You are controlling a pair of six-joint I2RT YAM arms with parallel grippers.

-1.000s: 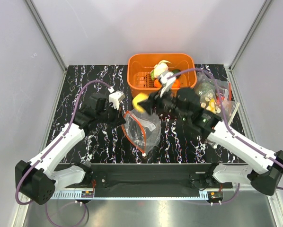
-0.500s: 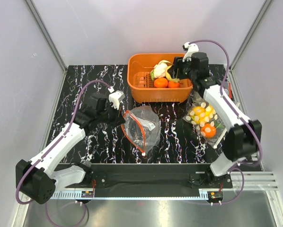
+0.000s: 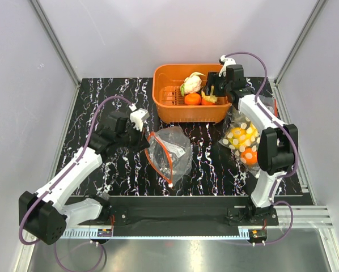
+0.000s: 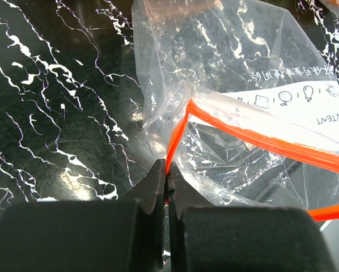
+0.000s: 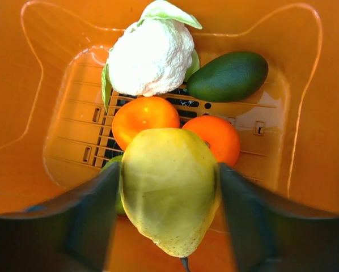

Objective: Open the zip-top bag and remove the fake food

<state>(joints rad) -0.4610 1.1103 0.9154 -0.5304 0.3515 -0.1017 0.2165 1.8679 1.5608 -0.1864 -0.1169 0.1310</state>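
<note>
Emptying seems nearly done: left end effector point(image 4: 165, 182) pinches the zip-top bag point(image 4: 243, 73), right end effector point(image 5: 168, 177) releases a yellow fruit point(image 5: 166, 209) into the orange basket point(image 5: 22, 85).

Your table point(image 3: 209, 164) is black with white marble veining. The orange basket point(image 3: 192, 113) stands at its far edge, near the middle. The zip-top bag point(image 3: 172, 150) lies crumpled in front of the basket, slightly left, and a clear bag of yellow pieces point(image 3: 241, 137) lies by the basket's near right corner.
</note>
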